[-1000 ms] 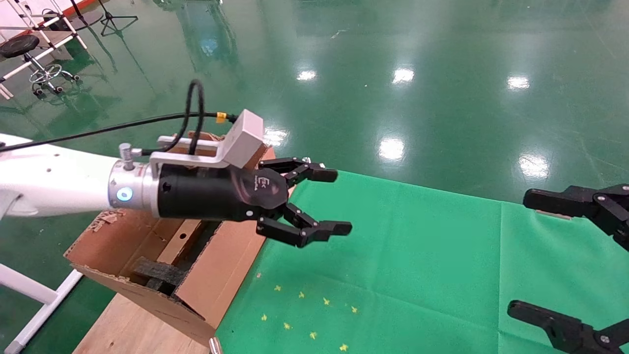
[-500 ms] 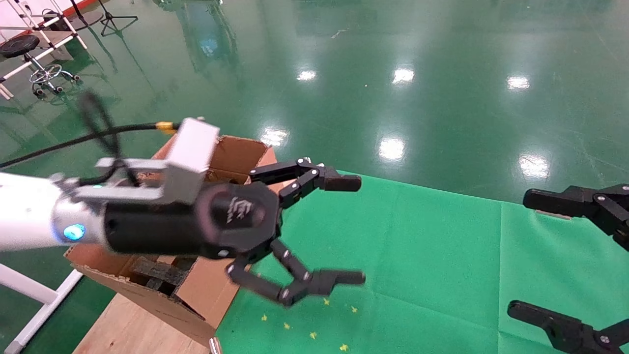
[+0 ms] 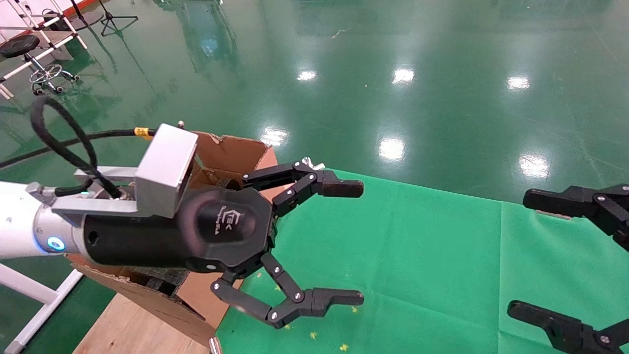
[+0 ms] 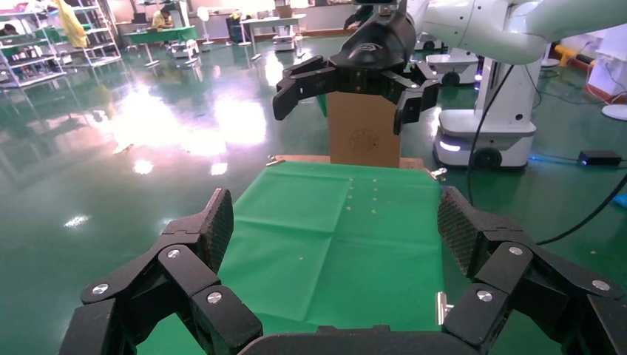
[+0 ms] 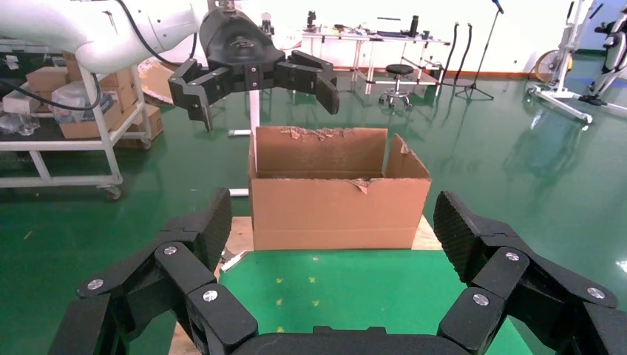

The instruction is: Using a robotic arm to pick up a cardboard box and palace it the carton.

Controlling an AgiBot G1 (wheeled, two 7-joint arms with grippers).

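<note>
Fingers [image 3: 339, 188] of the left gripper [image 3: 351, 243] are spread wide and hold nothing, one fingertip far, one near, above the left edge of the green cloth [image 3: 417, 255] on the worktop. White lettering marks the gripper's black housing; only "TEK" can be read. Compared with the frame half a second earlier, this gripper sits slightly nearer the camera, its near finger higher over the cloth, and the black cable [image 3: 59, 142] now loops up at the far left. The robotic arm [image 3: 19, 231], white with a blue light at the wrist ring, enters from the left. The right gripper [image 3: 565, 255] is at the right edge, unmoved, its fingers likewise spread and empty. The carton [image 3: 221, 157] stands at the left end of the worktop, just behind the left gripper, top open with ragged flap edges; black foam [image 3: 157, 282] shows inside it near the front corner. The cardboard box appears in all of the views. Small yellow specks [image 3: 312, 335] lie on the near cloth.
</note>
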